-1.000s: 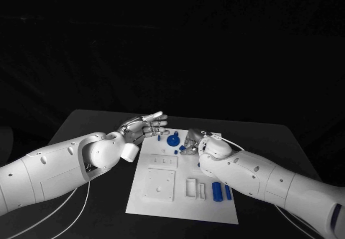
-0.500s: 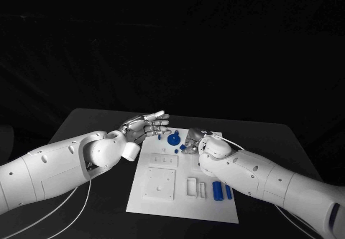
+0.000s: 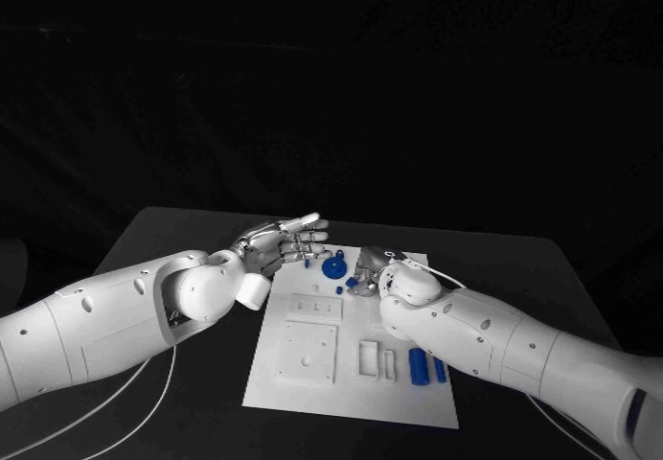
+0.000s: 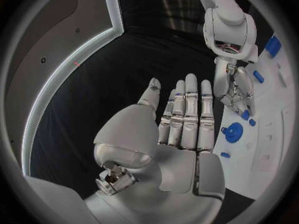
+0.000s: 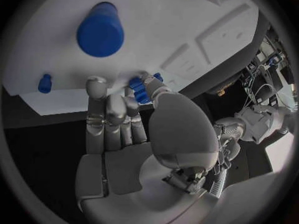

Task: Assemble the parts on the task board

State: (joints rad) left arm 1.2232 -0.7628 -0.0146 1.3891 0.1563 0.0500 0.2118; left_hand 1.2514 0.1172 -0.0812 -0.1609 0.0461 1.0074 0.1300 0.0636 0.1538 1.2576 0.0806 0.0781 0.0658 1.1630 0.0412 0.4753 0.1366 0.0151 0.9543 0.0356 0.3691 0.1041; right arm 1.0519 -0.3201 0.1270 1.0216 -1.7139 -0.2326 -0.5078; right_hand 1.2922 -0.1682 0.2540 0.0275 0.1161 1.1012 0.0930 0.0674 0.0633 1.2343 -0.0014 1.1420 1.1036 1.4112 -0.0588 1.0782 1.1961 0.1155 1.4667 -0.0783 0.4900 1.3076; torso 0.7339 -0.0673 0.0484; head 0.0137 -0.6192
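Little has shifted over the past second: both robot hands have stayed almost still, and the parts lie where they lay.

At left, the left robot hand [image 3: 284, 245] hovers at the far left corner of the white task board [image 3: 311, 383], fingers straight and side by side, palm bare, holding nothing. On the board's near half sit pale recessed pockets, and further right two blue cylinders [image 3: 419, 366] lie side by side near the right edge. At the far end a round blue knob [image 3: 333, 267] stands on the board, with a smaller blue piece [image 5: 138, 89] just beside it. That small piece is where the right robot hand [image 3: 376, 269] works, fingertips [image 5: 127, 104] curled down and apparently pinching it against the board, seen most plainly from the right wrist.

By the look of it, the step in hand is picking up or seating this small part at the far end; the next move calls for a firm pinch and a careful line-up with its socket, while the left robot hand stands ready to steady the board.

Whether the piece is truly gripped or merely touched is hard to judge. From the head camera the right arm covers part of the board's right side, and the dark worktop [image 3: 166, 240] falls away into blackness.
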